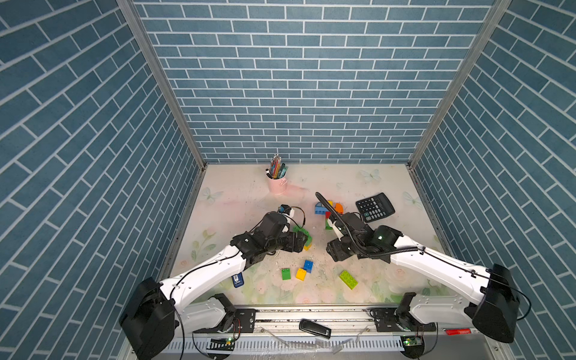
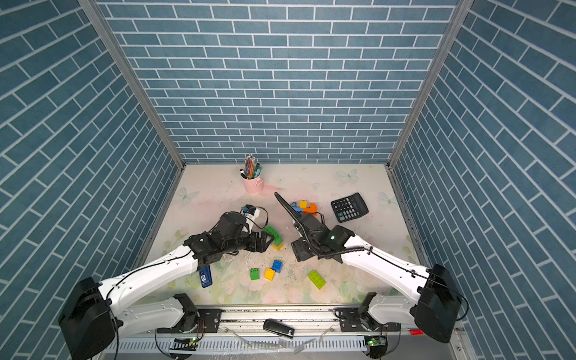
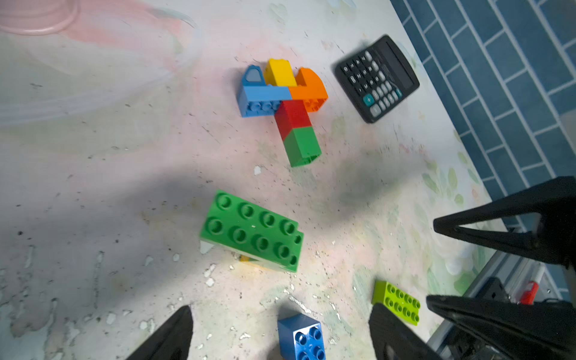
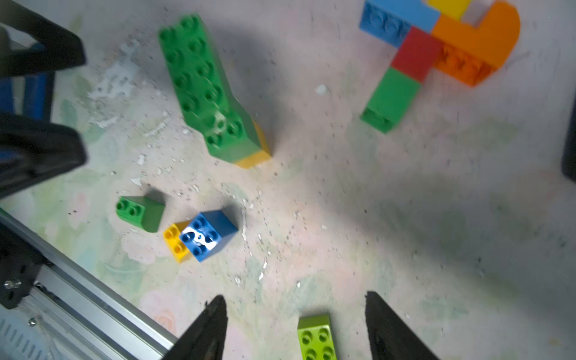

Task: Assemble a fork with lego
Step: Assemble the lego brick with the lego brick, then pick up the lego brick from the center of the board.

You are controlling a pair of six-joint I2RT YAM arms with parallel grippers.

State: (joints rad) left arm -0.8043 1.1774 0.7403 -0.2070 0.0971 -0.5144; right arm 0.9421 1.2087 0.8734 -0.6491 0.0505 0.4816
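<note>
The left claw [image 3: 280, 307] is spread wide and holds nothing; a blue brick [image 3: 301, 338] lies near it. A long green brick [image 3: 252, 230] leans on a yellow one [image 4: 257, 154]. The joined bricks [image 3: 293, 115] lie beside the calculator [image 3: 377, 78]. The right claw [image 4: 295, 296] is also spread and empty, near a lime brick [image 4: 316, 338].

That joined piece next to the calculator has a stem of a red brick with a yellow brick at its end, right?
Not quite: the end brick is green, not yellow, as the left wrist view shows. It does follow a red brick, and the joined piece does lie next to the calculator.
</note>
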